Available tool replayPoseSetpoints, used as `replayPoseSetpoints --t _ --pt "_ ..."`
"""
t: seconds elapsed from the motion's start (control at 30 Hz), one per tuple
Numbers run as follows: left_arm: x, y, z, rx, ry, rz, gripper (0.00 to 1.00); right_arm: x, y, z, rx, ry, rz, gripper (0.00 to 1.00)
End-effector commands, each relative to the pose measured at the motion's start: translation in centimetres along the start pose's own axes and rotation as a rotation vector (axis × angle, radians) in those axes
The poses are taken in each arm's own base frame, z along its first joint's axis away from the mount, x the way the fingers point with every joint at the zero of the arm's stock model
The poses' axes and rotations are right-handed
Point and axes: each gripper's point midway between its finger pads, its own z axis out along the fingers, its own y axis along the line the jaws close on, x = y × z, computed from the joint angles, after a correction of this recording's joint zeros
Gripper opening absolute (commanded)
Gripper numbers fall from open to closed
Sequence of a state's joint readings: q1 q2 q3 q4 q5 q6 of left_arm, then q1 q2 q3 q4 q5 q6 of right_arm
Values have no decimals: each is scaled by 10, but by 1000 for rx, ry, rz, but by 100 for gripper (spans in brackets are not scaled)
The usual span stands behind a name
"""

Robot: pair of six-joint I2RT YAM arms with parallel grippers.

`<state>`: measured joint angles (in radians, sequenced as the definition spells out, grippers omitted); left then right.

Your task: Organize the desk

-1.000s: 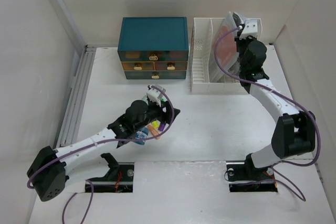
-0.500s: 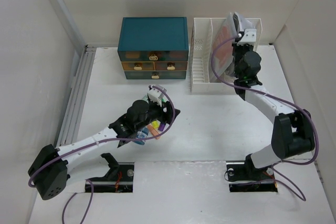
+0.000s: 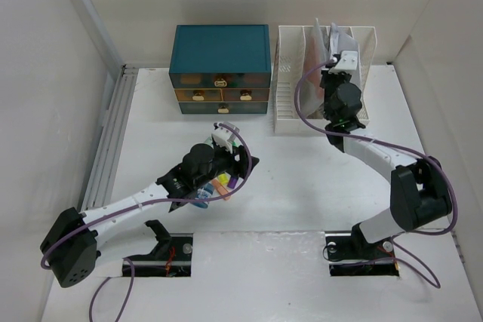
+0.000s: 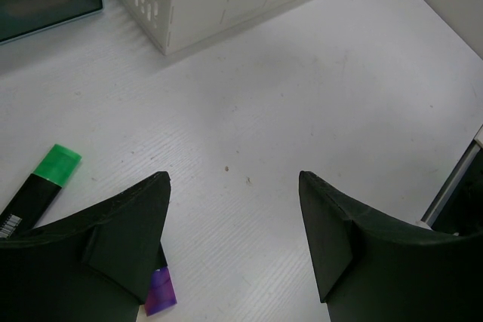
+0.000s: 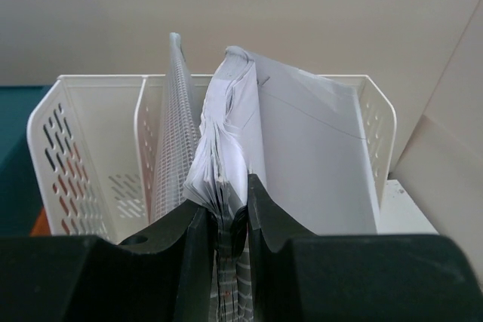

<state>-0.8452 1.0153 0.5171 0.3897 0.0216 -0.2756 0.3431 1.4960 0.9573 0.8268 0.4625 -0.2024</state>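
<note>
Papers [image 5: 298, 148] pinched in right gripper [image 5: 229, 220] (at rack [image 5: 51, 137]), left gripper [image 4: 234, 216] agape

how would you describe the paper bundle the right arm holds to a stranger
At the back of the table, right of the teal drawer chest, stands a white file rack. The paper bundle rises from it, pinched in the right gripper. Unlike the grid-patterned sheet on its left, it is thick, white and crumpled.

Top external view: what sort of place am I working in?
Probably a lab cell staged as a desk: plain white walls around a white table, a teal drawer unit, a white file rack holding papers.
</note>
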Motion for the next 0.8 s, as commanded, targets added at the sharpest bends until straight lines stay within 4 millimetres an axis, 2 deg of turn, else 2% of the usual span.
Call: replayPoseSetpoints --t 0.0,0.1,0.17,0.2,0.27,0.33,0.37,0.57,0.63,0.77 --pt "-21 -9 -1 21 -59 -10 66 -45 11 -9 -19 -127 99 0" --pt "-21 -9 -1 21 -59 -10 66 -37 6 -9 9 -134 38 0" --pt "-24 -10 -2 24 -68 -10 66 -42 3 -10 17 -162 25 0" --pt "-20 -8 -3 21 -59 -10 66 -37 5 -9 15 -153 20 0" --pt "-22 -9 -4 24 -68 -10 66 -36 -4 -6 34 -152 14 0" --pt "-23 -8 -4 16 -71 -11 66 -32 -5 -3 34 -130 49 0" --pt "-23 -8 -4 16 -71 -11 66 -24 -2 -4 27 -98 49 0" --pt "-23 -8 -4 16 -71 -11 66 -35 9 -7 7 -90 117 0" --pt "-23 -8 -4 16 -71 -11 66 -33 18 -11 -2 -74 126 0" --pt "-23 -8 -4 16 -71 -11 66 -31 20 -11 -12 -66 121 0"
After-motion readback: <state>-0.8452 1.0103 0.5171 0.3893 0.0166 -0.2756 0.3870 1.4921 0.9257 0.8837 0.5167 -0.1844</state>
